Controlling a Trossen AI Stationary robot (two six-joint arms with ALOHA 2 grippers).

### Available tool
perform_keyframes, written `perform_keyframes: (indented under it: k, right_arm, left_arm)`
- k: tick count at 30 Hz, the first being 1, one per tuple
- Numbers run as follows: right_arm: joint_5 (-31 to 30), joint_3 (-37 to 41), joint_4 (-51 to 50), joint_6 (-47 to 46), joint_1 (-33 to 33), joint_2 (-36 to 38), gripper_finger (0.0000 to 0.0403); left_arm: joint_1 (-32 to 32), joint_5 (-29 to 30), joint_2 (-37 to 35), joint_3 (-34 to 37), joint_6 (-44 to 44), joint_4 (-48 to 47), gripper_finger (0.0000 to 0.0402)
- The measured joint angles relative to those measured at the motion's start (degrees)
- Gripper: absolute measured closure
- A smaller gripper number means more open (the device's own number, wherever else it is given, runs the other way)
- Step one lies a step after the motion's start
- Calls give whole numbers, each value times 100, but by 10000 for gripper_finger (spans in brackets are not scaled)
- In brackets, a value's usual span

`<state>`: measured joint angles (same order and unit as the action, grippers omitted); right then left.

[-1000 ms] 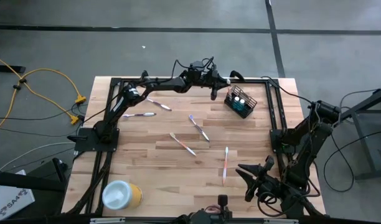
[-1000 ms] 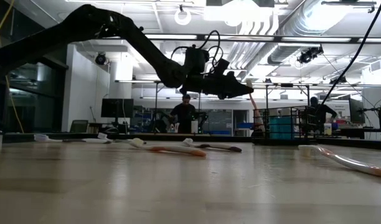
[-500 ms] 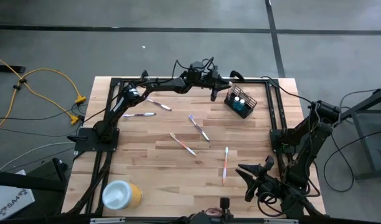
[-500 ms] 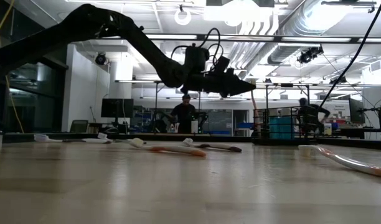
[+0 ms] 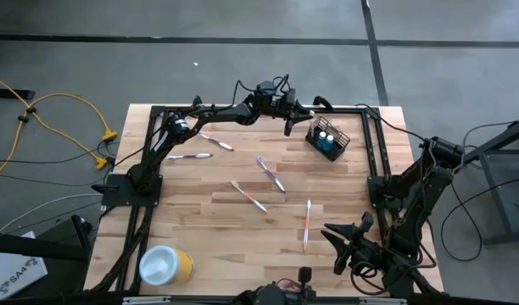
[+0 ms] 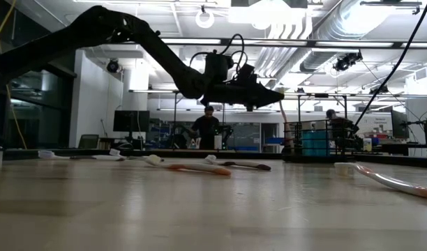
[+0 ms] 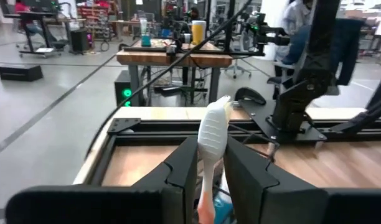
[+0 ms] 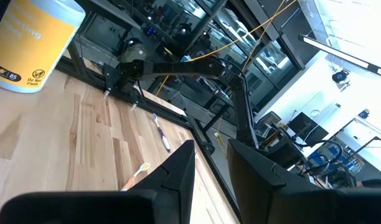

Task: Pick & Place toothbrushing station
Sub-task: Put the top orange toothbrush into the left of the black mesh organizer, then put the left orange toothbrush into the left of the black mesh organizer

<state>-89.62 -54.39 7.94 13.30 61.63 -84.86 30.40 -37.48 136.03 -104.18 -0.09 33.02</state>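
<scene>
The black wire-mesh holder [image 5: 328, 138] stands at the table's far right with two blue tubes in it. My left gripper [image 5: 295, 119] hovers just left of it, near the far edge, pointing level and shut on a white-headed toothbrush [image 7: 213, 134]. A bit of blue [image 7: 223, 210] shows below the fingers. More toothbrushes lie flat on the wood: two at the far left [image 5: 213, 141] [image 5: 189, 156], two mid-table [image 5: 270, 174] [image 5: 248, 196] and one toward the near right [image 5: 308, 222]. My right gripper [image 5: 337, 244] waits open at the near right, holding nothing. My left gripper pinches the toothbrush between its two fingers at the neck below the white head [image 7: 209, 165]. The fingers [image 7: 181, 165] come level from the table's left and lie across the brush. It stands about upright and clear of the table, head up, pinkish handle [image 7: 205, 208] pointing down.
A yellow cylinder with a white top [image 5: 168, 265] lies at the near left corner. A black metal frame [image 5: 242, 108] borders the table's far and side edges. People [image 6: 208, 127] move in the room beyond the table.
My left gripper has stayed above the same spot beside the holder and turned a little at the wrist, its fingertips tipping slightly upward with the toothbrush.
</scene>
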Motion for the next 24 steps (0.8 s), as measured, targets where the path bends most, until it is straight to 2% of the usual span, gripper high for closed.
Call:
perform_keyframes:
  k: [5,15,24]
  right_arm:
    - [1,0,0,0,0,0,315]
    - [1,0,16,0,0,0,315]
    - [4,0,28,0,0,0,315]
  left_arm:
    - [10,-262,0,0,-38,-169,321]
    - [25,-398,0,0,164,-237,248]
    - [33,-272,0,0,390,-216,243]
